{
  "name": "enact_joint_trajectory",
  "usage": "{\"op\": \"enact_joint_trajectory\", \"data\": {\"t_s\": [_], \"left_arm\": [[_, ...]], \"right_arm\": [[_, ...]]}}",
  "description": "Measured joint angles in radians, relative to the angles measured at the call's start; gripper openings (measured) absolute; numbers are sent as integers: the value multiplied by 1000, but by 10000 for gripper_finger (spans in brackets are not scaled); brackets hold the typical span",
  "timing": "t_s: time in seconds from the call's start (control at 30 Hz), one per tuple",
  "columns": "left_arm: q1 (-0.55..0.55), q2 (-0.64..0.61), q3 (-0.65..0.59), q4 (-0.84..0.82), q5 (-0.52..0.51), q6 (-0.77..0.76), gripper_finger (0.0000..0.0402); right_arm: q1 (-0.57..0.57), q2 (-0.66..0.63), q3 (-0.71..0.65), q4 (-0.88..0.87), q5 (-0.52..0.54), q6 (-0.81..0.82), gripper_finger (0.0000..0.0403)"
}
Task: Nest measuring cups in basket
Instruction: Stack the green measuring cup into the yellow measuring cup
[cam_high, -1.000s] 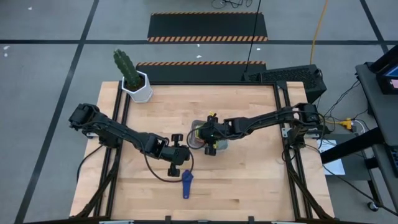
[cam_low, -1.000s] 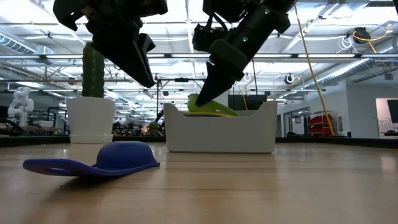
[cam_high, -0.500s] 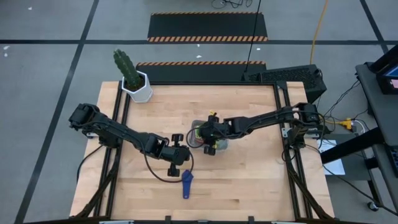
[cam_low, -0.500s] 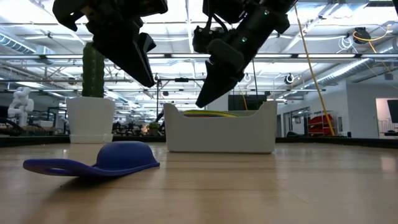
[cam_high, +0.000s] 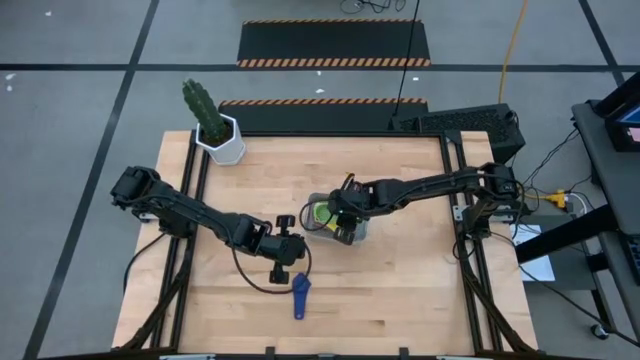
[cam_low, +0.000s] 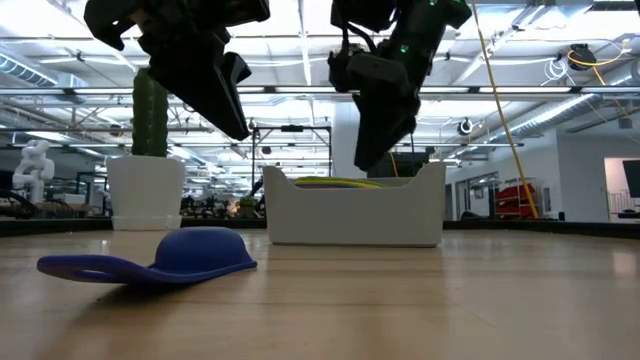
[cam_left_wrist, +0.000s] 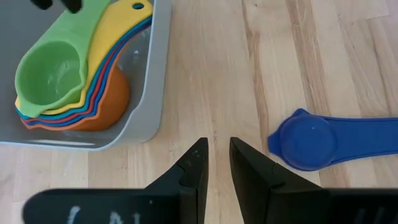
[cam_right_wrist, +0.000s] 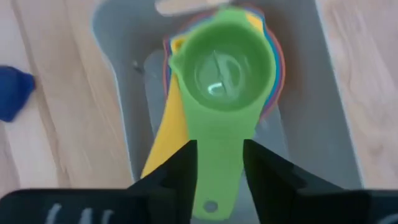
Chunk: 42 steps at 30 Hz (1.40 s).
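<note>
Cups stacked in the basket (cam_left_wrist: 152, 81) on the worktop (cam_high: 400, 290): the green measuring cup (cam_right_wrist: 227, 68) sits topmost in the nest, over yellow, orange and other colours whose order cannot be made out. The right tool (cam_right_wrist: 219, 163) hangs above the basket with its fingers parted on either side of the green handle; they appear clear of the plastic, so the cup looks released rather than gripped. One piece is left outside: the blue measuring cup (cam_left_wrist: 339, 142), lying bowl-down on the bare wood, apart from the basket and nearer the front edge. The left tool (cam_left_wrist: 216, 163) hovers between basket and blue cup, its fingers nearly together with a slim gap, grasping nothing. By this reading, the green cup's placement is finishing and the blue cup is the last to go. The next move calls for the left tool to widen its fingers, descend on the flat handle, and turn the overturned bowl upright before seating it in the stack.
</note>
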Motion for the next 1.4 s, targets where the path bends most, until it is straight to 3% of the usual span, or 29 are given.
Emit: {"op": "enact_joint_trajectory", "data": {"t_s": [0.4,0.63,0.8,1.4], "left_arm": [[4,0,0,0,0,-4,69],[4,0,0,-1,0,-15,69],[4,0,0,-1,0,-24,69],[4,0,0,0,0,-19,69]], "right_arm": [[-2,1,-6,12,0,73,286],[-9,8,-11,4,-1,95,353],[-11,17,-12,15,-3,111,369],[1,84,-12,90,-30,120,364]]}}
